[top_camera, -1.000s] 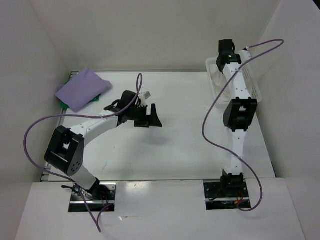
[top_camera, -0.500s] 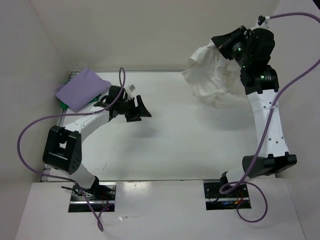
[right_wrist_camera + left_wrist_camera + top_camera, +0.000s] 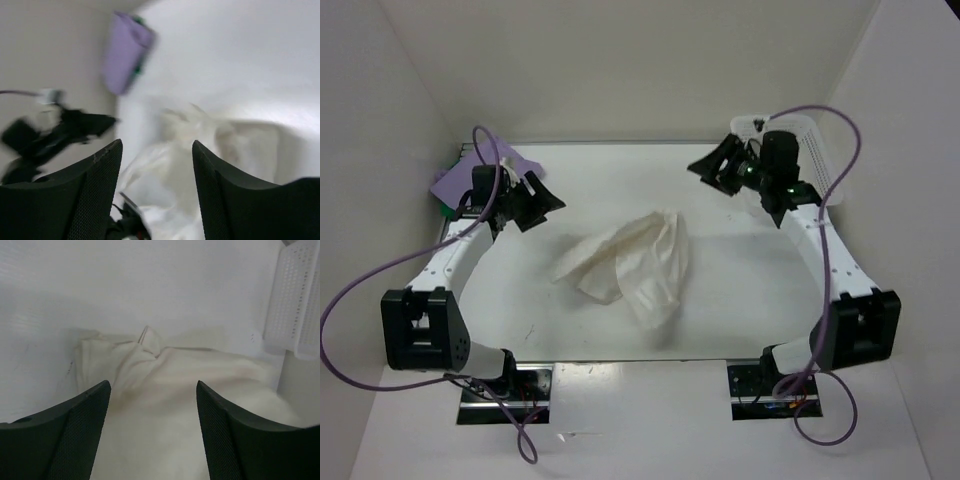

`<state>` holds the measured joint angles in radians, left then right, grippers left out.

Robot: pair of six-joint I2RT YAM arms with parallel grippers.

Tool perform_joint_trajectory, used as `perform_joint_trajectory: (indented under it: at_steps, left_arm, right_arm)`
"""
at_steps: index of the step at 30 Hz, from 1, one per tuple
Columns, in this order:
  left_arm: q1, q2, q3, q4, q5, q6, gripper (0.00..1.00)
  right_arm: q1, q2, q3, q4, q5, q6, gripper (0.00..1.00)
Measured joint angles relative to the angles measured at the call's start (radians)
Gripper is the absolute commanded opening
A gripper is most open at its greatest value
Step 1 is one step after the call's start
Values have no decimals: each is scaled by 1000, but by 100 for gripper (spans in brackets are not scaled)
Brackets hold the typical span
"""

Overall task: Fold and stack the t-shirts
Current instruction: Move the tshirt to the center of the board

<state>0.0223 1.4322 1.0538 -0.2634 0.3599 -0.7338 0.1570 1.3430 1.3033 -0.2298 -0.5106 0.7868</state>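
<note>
Crumpled white t-shirt, long axis roughly left-to-right — left gripper and right gripper both spread, empty

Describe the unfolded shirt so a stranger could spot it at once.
Start at the white table and look at its middle. The crumpled cream-white cloth t-shirt lies there loose, while a folded purple t-shirt sits in the far left corner.

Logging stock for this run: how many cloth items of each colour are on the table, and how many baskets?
White t-shirt: 1, crumpled mid-table
Purple t-shirt: 1, folded
Green cloth: 1, only an edge shows under the purple one
White basket: 1
Total: 4
</note>
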Motion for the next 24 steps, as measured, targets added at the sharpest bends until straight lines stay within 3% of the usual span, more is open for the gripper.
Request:
perform_joint_trajectory:
  at_steps: [2, 3, 4, 6, 8, 13, 17, 20, 24]
  left_arm:
    - [-3, -40, -6, -18, -23, 25, 72]
    - [-6, -60, -15, -29, -34, 40, 68]
    - [-8, -84, -31, -43, -50, 58, 66]
    - [-11, -125, -64, -79, -72, 86, 62]
    - [-26, -164, -101, -138, -101, 108, 59]
    - [-141, -228, -180, -240, -140, 101, 60]
    - [-261, -235, -236, -248, -159, 45, 63]
    - [-314, -220, -289, -232, -193, -22, 60]
    - [-311, -308, -439, -193, -253, -149, 63]
  right_arm:
    - [-7, 68, -100, -39, 45, -48, 48]
    - [-7, 75, -161, -60, 66, -63, 31]
    - [3, 68, -227, -95, 85, -77, 20]
    - [45, 25, -321, -148, 115, -93, 10]
    - [134, -41, -388, -172, 144, -89, 10]
    - [429, -149, -492, -167, 217, -40, 36]
    - [586, -71, -512, -171, 266, -17, 51]
    - [681, 43, -485, -182, 311, -22, 52]
    - [806, 182, -402, -185, 380, -32, 40]
